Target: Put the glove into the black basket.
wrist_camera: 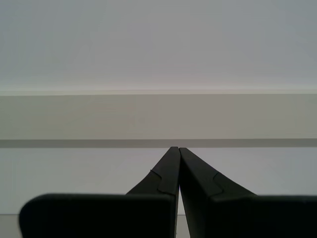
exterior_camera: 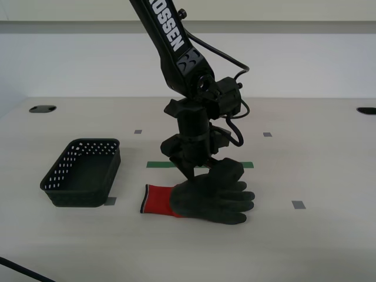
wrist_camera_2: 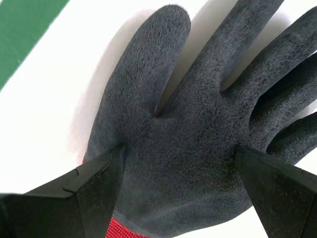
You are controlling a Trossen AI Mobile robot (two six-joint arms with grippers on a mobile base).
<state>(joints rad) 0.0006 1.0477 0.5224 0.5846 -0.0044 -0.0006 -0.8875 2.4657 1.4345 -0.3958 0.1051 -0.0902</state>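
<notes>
The glove (exterior_camera: 214,200) lies flat on the table, palm up, with its red cuff (exterior_camera: 155,201) toward the exterior view's left and its dark grey fingers toward the right. My second gripper (exterior_camera: 194,175) is open and points down at the glove's palm near the cuff. In the second wrist view its jaws straddle the palm (wrist_camera_2: 198,114), with the gripper (wrist_camera_2: 178,148) at or just above the rubber. The black basket (exterior_camera: 76,197) stands empty on the exterior view's left, apart from the glove. My first gripper (wrist_camera: 177,148) is shut on nothing and faces a wall.
A green tape strip (exterior_camera: 161,165) runs behind the glove and also shows in the second wrist view (wrist_camera_2: 25,29). Small grey tape squares (exterior_camera: 298,204) dot the table. Two dark holes (exterior_camera: 42,108) sit at the table's far corners. A cable (exterior_camera: 17,270) crosses the near left corner.
</notes>
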